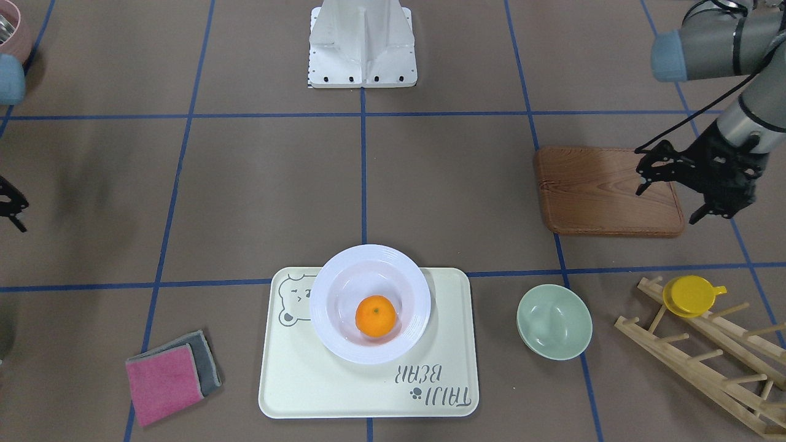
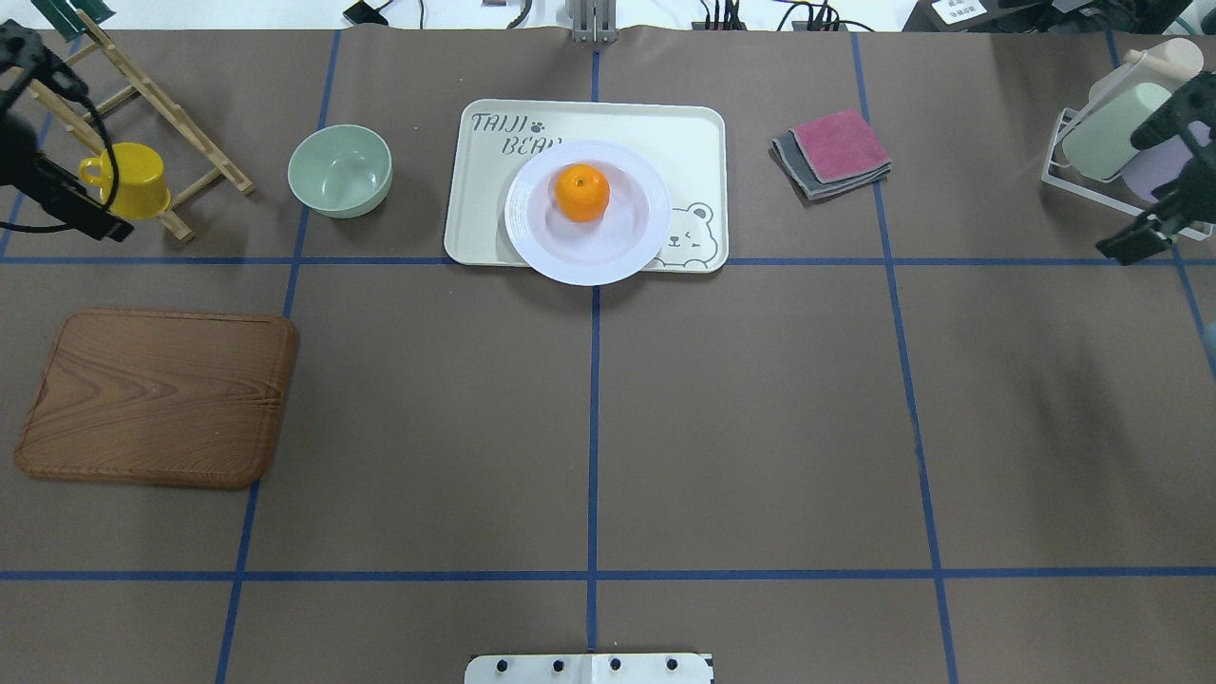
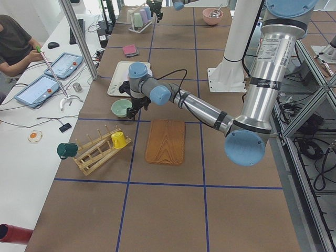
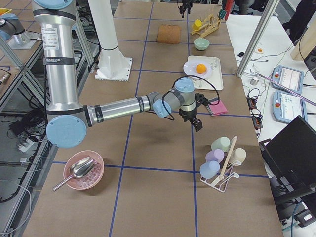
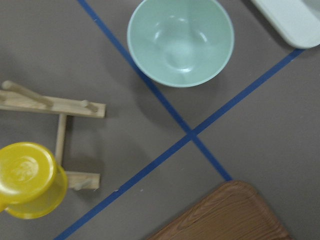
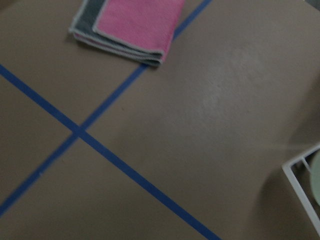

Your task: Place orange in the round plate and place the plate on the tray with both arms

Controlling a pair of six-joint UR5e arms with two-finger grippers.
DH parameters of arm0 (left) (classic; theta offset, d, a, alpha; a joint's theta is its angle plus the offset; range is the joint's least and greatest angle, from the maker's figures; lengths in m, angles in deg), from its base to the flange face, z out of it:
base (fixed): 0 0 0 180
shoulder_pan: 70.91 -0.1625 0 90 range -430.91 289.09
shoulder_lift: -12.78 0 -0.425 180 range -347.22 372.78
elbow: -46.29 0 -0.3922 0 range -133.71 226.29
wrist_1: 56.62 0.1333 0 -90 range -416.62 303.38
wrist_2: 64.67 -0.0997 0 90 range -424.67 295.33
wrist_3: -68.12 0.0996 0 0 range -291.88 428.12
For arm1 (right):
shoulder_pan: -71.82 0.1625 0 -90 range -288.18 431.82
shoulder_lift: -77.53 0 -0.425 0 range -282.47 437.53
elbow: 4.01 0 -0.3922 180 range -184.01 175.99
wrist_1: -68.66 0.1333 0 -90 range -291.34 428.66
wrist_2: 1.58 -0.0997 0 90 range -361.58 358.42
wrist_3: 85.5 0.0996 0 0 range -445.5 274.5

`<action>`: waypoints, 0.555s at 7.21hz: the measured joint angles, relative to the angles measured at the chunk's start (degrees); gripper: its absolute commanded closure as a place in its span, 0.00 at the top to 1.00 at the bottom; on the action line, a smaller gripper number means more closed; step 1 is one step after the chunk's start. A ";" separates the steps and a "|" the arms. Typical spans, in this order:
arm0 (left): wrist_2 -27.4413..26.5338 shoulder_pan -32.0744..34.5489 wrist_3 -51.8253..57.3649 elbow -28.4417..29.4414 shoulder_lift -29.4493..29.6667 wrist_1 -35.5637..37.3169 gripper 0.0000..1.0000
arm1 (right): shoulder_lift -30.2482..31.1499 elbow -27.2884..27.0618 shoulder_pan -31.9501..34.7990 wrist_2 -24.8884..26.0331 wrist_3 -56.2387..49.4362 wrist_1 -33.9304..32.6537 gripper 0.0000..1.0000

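The orange [image 1: 376, 315] sits in the round plate [image 1: 324, 310]. The plate is on the tray [image 1: 319, 383], poking over one edge. The left gripper [image 1: 669, 204] hangs near the wooden board [image 1: 592, 196], fingers apart.

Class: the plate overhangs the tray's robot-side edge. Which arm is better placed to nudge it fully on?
Left, marginally: the left gripper hangs where its wrist view takes in the tray corner and the bowl; the right wrist view shows cloths, no tray.
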 measured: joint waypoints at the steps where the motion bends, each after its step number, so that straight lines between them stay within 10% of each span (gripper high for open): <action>1: 1.45 4.04 5.97 0.28 -1.97 1.79 0.99 | 1.97 0.02 3.20 -2.79 -3.31 -1.28 0.99; 4: 2.80 11.62 24.30 4.11 -5.17 8.18 0.99 | 7.42 0.45 9.84 -10.81 -9.14 -1.94 0.99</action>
